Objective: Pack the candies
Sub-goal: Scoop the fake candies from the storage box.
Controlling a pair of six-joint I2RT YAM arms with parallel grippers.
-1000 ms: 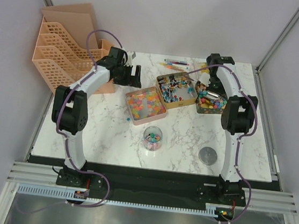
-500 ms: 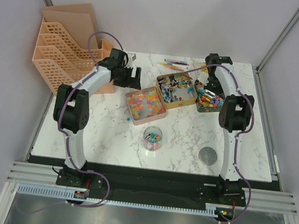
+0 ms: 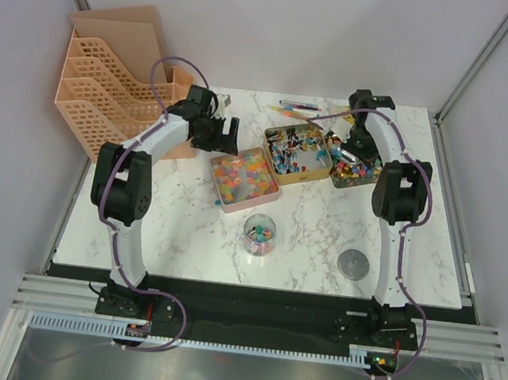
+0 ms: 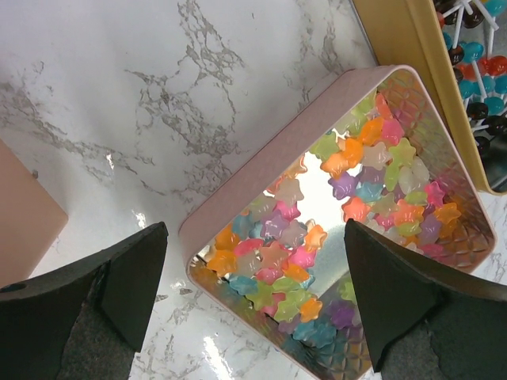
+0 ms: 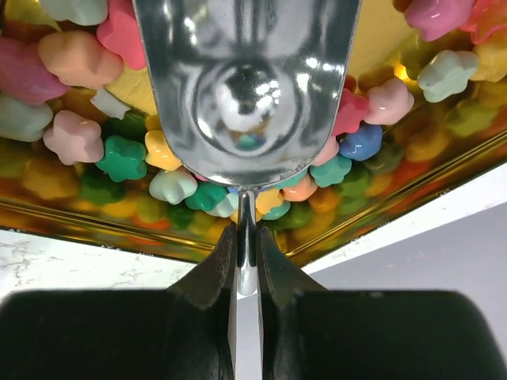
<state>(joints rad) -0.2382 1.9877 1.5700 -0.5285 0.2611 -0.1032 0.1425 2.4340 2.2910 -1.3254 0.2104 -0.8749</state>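
- Where the right wrist view looks along its own fingers, the right hand (image 5: 246,237) is almost closed. Its two fingertips pinch the thin flat handle of a metal scoop (image 5: 245,87).
- The scoop's bowl points away from the hand and lies over the candies (image 5: 123,157). These are flower-shaped pieces in pink, green, yellow, blue and orange, heaped in a gold tin (image 5: 95,229).
- In the top view the right arm rises from its base at the near edge of the desk (image 3: 167,226) and reaches to the far right corner. There the wrist folds back down into the gold tin.
- The left hand (image 4: 261,277) is spread wide open and holds nothing; one dark finger shows at each lower side of its wrist view.
- Between those fingers lies a pink tin (image 4: 238,198) holding translucent star-shaped candies in many colours. The hand hangs above this tin, and the pictures show no contact with it.
- The left arm stretches forward from its base, elbow raised, and turns right. That places the hand just beside a peach file rack (image 3: 119,83) and over the far-left part of the pink tin.
- A middle tin (image 4: 404,47), holding sticks with round coloured heads, sits between the pink tin and the gold tin, just beside each.
- Nearer the arms, a clear jar (image 3: 259,234) with a few coloured candies stands on the desk. A round lid (image 3: 353,263) lies apart to its right.
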